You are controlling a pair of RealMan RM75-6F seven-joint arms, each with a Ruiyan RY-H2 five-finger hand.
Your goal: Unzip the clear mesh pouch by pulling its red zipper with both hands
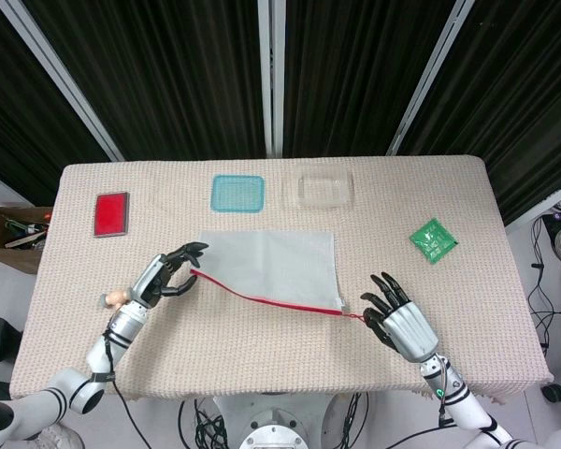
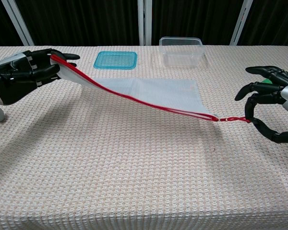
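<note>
On the table [image 1: 262,365] we see the clear mesh pouch [image 1: 276,267] lying mid-table, our left hand [image 1: 164,279] gripping its raised corner, our right hand [image 1: 397,323] pinching the red zipper [image 2: 134,98] pull. Along the far edge sit a blue lid [image 1: 237,194], clear container [image 1: 324,188] and red block [image 1: 111,213]; a green packet [image 1: 432,238] lies near the right edge, none obstructing.

Head view: high, looking down on whole table [image 1: 449,187]. Chest view: low, near, facing across same table.

The clear mesh pouch [image 2: 153,91] lies mostly flat mid-desk, nearer the far edge, its left corner lifted off the surface. Its red zipper [image 2: 149,103] runs along the near side (closed) toward the right edge.
</note>
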